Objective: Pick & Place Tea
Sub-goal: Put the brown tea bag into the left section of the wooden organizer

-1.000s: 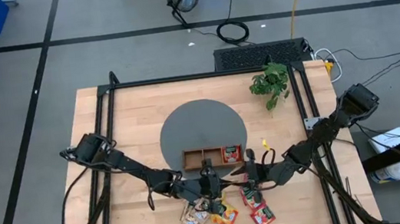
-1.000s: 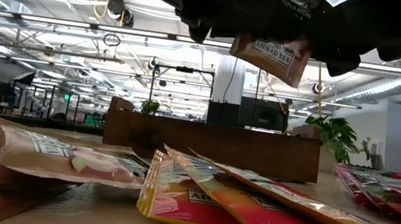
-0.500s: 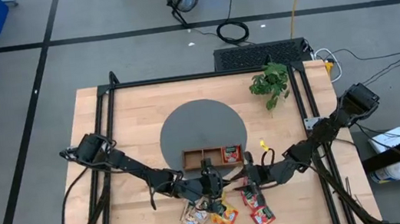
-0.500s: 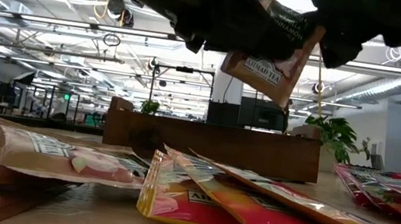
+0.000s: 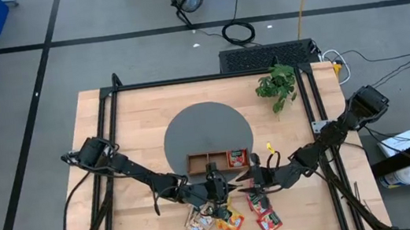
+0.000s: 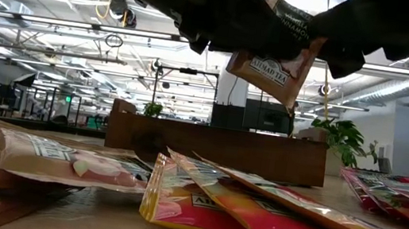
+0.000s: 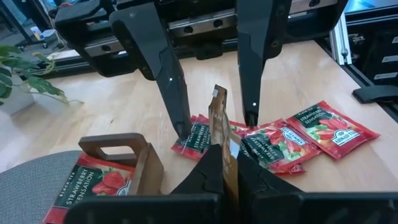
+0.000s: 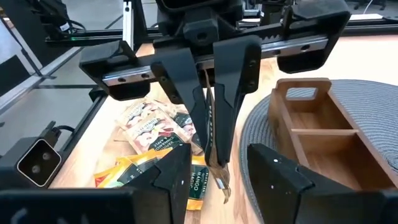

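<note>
Between the earlier low view and this one we saw the lifted tea packet (image 6: 275, 59) tip from nearly level to a slant, with its lower corner pointing down, while the packets on the table kept their places. We found the left gripper (image 7: 224, 163) clamped on that beige-brown packet (image 7: 219, 124), holding it edge-on above the wood, just in front of the wooden tray (image 5: 217, 160). We saw the right gripper (image 8: 219, 163) facing it from the other side, its fingers (image 8: 277, 171) partly open, with the edge of the hanging packet (image 8: 210, 127) between them. From above, both grippers met near the front middle of the table (image 5: 135, 124), the left gripper (image 5: 216, 190) beside the right gripper (image 5: 255, 184), just in front of the tray, which lay on the front edge of a round grey mat (image 5: 206, 127). We noted one red packet (image 5: 236, 157) lying in the tray's right compartment; the other two compartments showed bare wood. We counted more red packets (image 7: 311, 130) lying flat and overlapping on the table under the right arm, and beige (image 8: 146, 127) and orange-yellow packets (image 8: 134, 168) heaped under the left arm. A small potted plant (image 5: 277, 84) stood well apart at the table's far right.
</note>
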